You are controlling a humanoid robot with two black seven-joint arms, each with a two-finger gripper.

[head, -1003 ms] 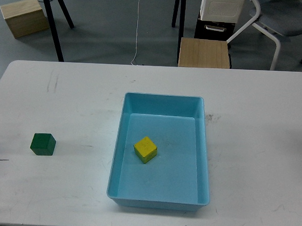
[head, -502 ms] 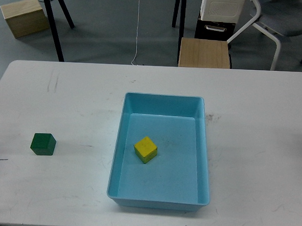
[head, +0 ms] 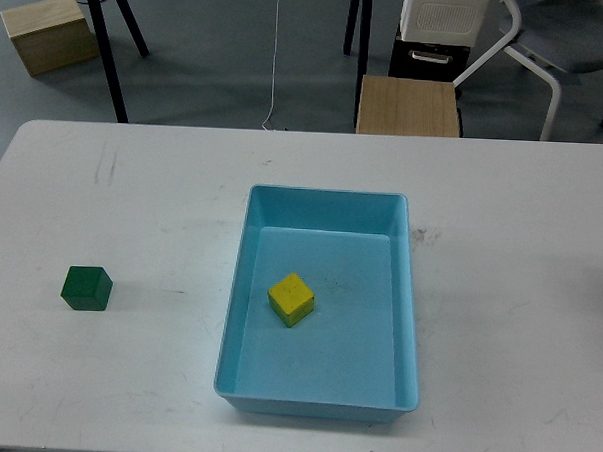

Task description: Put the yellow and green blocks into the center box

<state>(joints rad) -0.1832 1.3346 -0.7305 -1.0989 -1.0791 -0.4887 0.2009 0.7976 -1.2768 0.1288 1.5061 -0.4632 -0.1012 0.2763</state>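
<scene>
A yellow block (head: 290,299) lies inside the light blue box (head: 327,209) at the middle of the white table, a little left of the box's centre. A dark green block (head: 86,288) sits on the table top at the left, well apart from the box. Neither of my grippers nor any part of my arms shows in the head view.
The white table (head: 510,255) spans the whole view. Beyond its far edge stand a wooden stool (head: 408,106), a wooden crate (head: 48,33) on the floor, black stand legs (head: 109,47) and a chair (head: 560,47).
A thin dark line at the table's left edge, seen in the earlier frames, is gone now. The blocks and the box have not moved.
</scene>
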